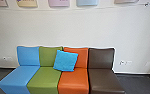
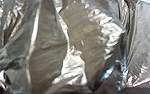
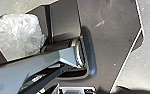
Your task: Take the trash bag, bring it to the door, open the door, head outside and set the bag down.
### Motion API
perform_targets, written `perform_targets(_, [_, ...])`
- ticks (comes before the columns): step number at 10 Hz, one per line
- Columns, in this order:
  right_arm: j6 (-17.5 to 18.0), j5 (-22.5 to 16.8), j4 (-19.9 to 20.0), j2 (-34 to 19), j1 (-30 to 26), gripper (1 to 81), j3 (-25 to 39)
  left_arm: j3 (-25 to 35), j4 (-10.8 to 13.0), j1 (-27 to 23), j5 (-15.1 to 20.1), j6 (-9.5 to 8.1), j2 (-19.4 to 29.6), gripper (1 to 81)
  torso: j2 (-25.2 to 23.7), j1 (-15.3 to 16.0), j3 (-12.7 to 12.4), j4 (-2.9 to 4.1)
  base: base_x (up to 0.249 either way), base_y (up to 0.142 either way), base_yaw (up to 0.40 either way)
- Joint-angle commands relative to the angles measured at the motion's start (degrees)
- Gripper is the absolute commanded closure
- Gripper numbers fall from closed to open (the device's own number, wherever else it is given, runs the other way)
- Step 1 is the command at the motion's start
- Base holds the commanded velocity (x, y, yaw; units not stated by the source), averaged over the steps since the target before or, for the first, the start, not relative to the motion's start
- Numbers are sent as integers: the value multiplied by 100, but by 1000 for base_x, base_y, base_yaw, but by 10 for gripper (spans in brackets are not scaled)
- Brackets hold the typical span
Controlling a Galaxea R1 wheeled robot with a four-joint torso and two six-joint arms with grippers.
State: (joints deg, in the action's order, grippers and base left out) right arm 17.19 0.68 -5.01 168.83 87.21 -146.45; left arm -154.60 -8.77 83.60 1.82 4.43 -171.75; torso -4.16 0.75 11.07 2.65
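Very close to the left wrist camera is the trash bag (image 2: 83,37), dark and semi-see-through, with bright glints along its folds. Brownish patches show through the plastic. How my left gripper sits against the bag cannot be made out. In the right wrist view, a pale, shiny, crumpled thing (image 3: 18,35) lies beyond the robot's own plate and jointed bar; whether it is part of the bag I cannot tell.
In the head view, a row of blue, green, orange and dark brown seats (image 1: 73,81) stands against a white wall (image 1: 66,27). A bright blue cushion (image 1: 66,60) leans on the backrests. Dark floor (image 1: 141,83) shows at the right.
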Motion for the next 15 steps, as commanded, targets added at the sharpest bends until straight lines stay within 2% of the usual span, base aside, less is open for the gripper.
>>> perform_targets(1, [-5,-358,-35,22,-120,10,29,9,50,-111,521,32,-26,811,-5,0,-273,0,0,0,0])
perform_targets(2, [-5,-358,-35,40,-120,10,29,9,77,-137,574,32,-35,811,17,-2,-389,0,0,0,0])
perform_targets(3, [-5,-358,-26,40,-121,10,29,9,296,-138,583,15,-70,811,22,-2,-491,0,0,0,0])
perform_targets(4, [-5,-358,-26,48,-120,10,29,9,340,-138,574,6,-96,811,24,-5,-624,0,0,0,0])
perform_targets(5, [4,-358,-26,48,-120,10,29,0,332,-138,565,6,-114,811,24,-9,-424,0,0,0,0])
perform_targets(7, [4,-358,-26,66,-120,10,21,-9,340,-138,530,15,-132,811,26,-15,-527,0,0,0,0])
perform_targets(14, [-5,-358,-61,259,-120,10,-190,-26,393,-138,557,32,-132,811,26,-17,-516,0,0,0,0])
perform_targets(15, [-5,-358,-61,259,-120,10,-190,-26,489,-138,548,32,-132,811,26,-17,-516,0,0,0,0])
